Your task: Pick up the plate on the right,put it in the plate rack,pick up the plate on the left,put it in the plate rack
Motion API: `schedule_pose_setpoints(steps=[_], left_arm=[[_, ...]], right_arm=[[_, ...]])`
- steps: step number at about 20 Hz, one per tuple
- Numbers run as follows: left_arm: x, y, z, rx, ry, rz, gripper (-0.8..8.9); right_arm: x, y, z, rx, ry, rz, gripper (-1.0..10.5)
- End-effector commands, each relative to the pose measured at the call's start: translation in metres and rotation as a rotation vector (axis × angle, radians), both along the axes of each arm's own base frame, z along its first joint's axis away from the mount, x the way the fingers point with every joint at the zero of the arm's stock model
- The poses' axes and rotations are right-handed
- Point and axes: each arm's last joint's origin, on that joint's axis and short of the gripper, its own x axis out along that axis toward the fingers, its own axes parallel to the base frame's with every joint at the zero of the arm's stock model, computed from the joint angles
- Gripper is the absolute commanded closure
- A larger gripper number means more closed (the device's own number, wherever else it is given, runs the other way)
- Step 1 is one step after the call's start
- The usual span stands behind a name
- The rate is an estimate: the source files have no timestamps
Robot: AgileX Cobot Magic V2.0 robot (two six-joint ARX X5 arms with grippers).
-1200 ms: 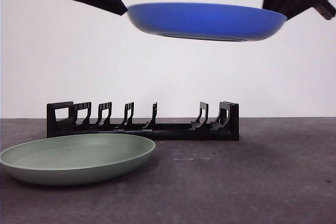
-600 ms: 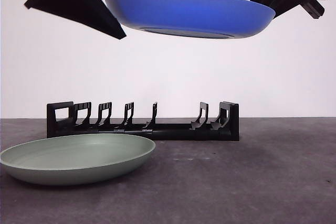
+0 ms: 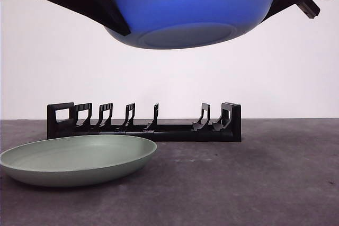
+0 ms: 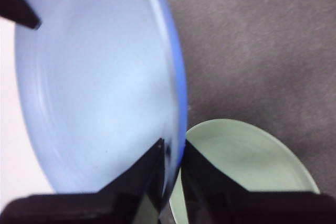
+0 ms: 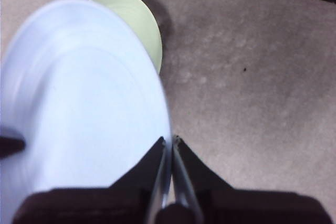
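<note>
The blue plate hangs high over the worktop, above the plate rack, tipped so its underside faces the low front camera. Both arms have it. The left pincer is clamped on the rim at one side, one jaw inside the bowl and one outside; the right pincer is pinched shut on the opposite rim.

To my eye the step in hand is passing the plate from the right pincer to the left. For that to go well, the left should grip the rim firmly, then hold still while the right lets go, so neither twists the rim out of the other's hold. The plate wants to be fully upright and square to the rack's length before it goes down, with its lower edge lined up over one slot, not over a divider. The right arm has to let go before the plate seats.

The rack stands empty on the worktop, every slot free, with a wider gap toward its right end in the front view. The green plate lies flat just in front of the rack's left part, nothing in it, untouched.
</note>
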Motion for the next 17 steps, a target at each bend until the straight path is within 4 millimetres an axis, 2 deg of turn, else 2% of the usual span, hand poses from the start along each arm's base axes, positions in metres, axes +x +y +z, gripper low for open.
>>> schedule_pose_setpoints(steps=[1, 2, 4, 6, 9, 11, 14, 17], left_arm=[[0.001, 0.001, 0.002, -0.048, 0.019, 0.061, 8.22], [0.001, 0.001, 0.002, -0.057, 0.027, 0.07, 8.22], [0.001, 0.001, 0.001, -0.067, 0.05, 0.092, 8.22], [0.001, 0.002, 0.001, -0.087, 0.079, 0.122, 8.22], [0.0, 0.001, 0.001, -0.141, 0.132, 0.169, 8.22], [0.001, 0.002, 0.001, -0.204, 0.193, 0.219, 8.22], [0.012, 0.006, 0.005, -0.341, 0.26, 0.317, 8.22], [0.034, 0.016, 0.017, -0.602, 0.331, 0.411, 8.22]], right_arm=[[0.002, 0.001, 0.0, 0.003, -0.014, 0.006, 9.4], [0.003, 0.001, 0.0, 0.007, -0.026, 0.006, 9.0], [0.006, 0.002, 0.002, 0.019, -0.051, 0.001, 6.7], [0.008, 0.002, 0.004, 0.031, -0.084, -0.001, 5.4], [0.008, 0.003, 0.016, 0.07, -0.175, -0.015, 5.4], [0.005, 0.001, 0.035, 0.125, -0.287, -0.043, 5.4], [-0.014, -0.007, 0.076, 0.2, -0.509, -0.112, 5.4], [-0.039, -0.017, 0.098, 0.195, -0.61, -0.16, 5.4]])
